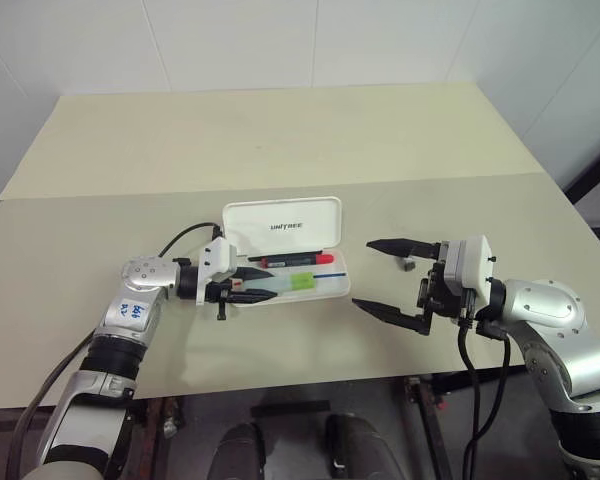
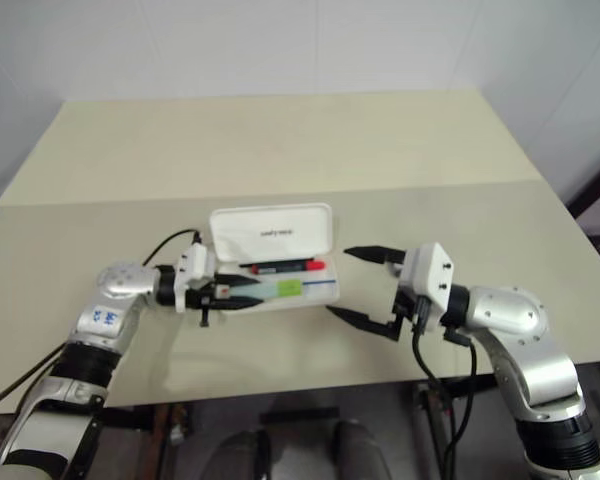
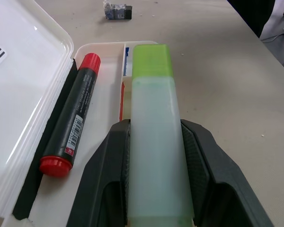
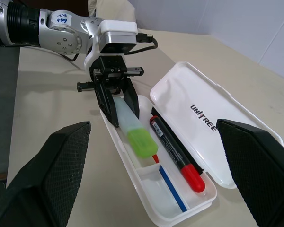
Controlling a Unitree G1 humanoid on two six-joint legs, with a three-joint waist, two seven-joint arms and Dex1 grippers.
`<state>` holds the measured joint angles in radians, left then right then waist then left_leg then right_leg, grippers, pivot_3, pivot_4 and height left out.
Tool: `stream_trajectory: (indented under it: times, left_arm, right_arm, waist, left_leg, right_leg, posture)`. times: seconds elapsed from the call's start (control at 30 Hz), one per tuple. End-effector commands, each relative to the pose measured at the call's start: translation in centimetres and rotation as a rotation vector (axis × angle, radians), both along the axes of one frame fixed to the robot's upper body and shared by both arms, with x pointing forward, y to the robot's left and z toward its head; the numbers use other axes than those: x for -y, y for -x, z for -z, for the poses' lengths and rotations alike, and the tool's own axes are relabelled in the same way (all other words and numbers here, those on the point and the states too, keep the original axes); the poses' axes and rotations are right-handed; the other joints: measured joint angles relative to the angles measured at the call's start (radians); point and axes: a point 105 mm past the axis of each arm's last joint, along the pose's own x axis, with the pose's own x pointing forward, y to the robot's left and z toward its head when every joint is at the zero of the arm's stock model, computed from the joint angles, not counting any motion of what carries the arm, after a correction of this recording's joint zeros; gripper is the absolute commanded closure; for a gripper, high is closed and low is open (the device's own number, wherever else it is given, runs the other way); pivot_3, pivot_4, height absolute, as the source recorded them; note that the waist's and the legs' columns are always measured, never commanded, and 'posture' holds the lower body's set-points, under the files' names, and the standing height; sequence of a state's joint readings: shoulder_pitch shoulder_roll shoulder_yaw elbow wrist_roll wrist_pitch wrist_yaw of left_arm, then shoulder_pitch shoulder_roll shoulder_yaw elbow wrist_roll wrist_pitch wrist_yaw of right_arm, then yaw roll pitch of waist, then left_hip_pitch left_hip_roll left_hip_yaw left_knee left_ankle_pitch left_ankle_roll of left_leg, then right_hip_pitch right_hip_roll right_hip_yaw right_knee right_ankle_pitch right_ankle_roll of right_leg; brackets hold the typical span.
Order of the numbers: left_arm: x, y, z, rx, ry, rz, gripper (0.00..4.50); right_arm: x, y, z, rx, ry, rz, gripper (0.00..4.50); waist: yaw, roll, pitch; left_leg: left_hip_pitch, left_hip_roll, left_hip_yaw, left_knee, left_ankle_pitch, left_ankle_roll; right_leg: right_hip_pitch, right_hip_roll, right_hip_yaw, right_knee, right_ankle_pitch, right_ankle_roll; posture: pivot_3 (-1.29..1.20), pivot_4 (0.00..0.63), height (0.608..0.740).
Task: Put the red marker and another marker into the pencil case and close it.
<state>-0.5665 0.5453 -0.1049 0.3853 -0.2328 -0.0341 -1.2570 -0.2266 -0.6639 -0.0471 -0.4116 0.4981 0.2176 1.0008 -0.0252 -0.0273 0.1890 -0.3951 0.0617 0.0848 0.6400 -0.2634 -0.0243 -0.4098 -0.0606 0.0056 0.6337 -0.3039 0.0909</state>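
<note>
The white pencil case (image 1: 283, 225) lies open at mid-table, its lid tipped back and showing the UNITREE print. The red marker (image 1: 298, 259) lies inside the tray along the hinge side, black barrel and red cap clear in the left wrist view (image 3: 75, 116). My left gripper (image 1: 273, 283) is shut on the other marker, a light-green highlighter (image 1: 295, 282), holding it lengthwise low in the tray's front half, parallel to the red marker. I cannot tell whether it rests on the tray floor. My right gripper (image 1: 365, 275) hangs open just right of the case, holding nothing.
A small dark object (image 1: 407, 264) lies on the table by the right gripper's far finger. The beige table (image 1: 280, 130) stretches bare behind the case, with a seam (image 1: 130, 194) across it. The front edge runs close below both arms.
</note>
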Motion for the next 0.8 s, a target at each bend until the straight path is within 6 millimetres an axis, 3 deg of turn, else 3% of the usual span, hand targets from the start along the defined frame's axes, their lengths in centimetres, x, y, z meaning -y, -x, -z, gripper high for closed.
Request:
stream_trajectory:
  times: [0.03, 0.27, 0.3, 0.57, 0.8]
  left_arm:
    - [0.0, -0.5, -0.5, 0.024, -0.004, -0.001, 3.46]
    - [0.1, -0.5, -0.2, -0.006, -0.008, 0.007, 3.46]
    - [0.1, -0.6, -0.3, 0.001, -0.010, 0.007, 2.73]
    - [0.6, -0.4, -0.8, -0.010, 0.033, 0.025, 0.10]
    - [0.7, -0.1, -2.1, 0.005, 0.105, 0.038, 0.04]
  right_arm:
    - [0.1, 0.6, -1.3, 0.056, -0.010, -0.001, 0.00]
    - [0.0, 0.6, -1.3, 0.058, -0.013, 0.004, 0.00]
    - [0.0, 0.6, -1.3, 0.058, -0.014, 0.005, 0.00]
    - [0.0, 0.5, -1.3, 0.060, -0.019, 0.007, 0.00]
    - [0.1, 0.0, -1.0, 0.043, -0.026, 0.037, 0.00]
  waist:
    - [0.000, 0.000, 0.000]
    - [0.000, 0.000, 0.000]
    - [0.000, 0.000, 0.000]
    - [-0.001, 0.000, 0.000]
    - [0.000, 0.000, 0.000]
  left_leg:
    - [0.000, 0.000, 0.000, 0.001, 0.000, 0.000]
    - [-0.001, 0.000, 0.000, 0.007, -0.001, 0.001]
    - [-0.001, 0.000, 0.000, 0.007, -0.001, 0.001]
    - [-0.001, 0.001, 0.000, 0.007, -0.001, 0.001]
    - [-0.001, 0.001, 0.000, 0.007, -0.001, 0.001]
  right_leg:
    - [0.000, 0.000, 0.000, 0.000, 0.000, 0.000]
    - [0.000, 0.000, 0.000, 0.003, 0.000, 0.000]
    - [0.000, 0.000, 0.000, 0.004, 0.000, 0.000]
    - [0.000, 0.000, 0.000, 0.004, 0.001, 0.000]
    - [0.000, 0.000, 0.000, 0.004, 0.001, 0.000]
  posture:
    - [0.00, 0.150, 0.740]
    - [0.00, 0.150, 0.740]
    - [0.00, 0.150, 0.740]
    - [0.00, 0.150, 0.740]
    - [0.00, 0.150, 0.740]
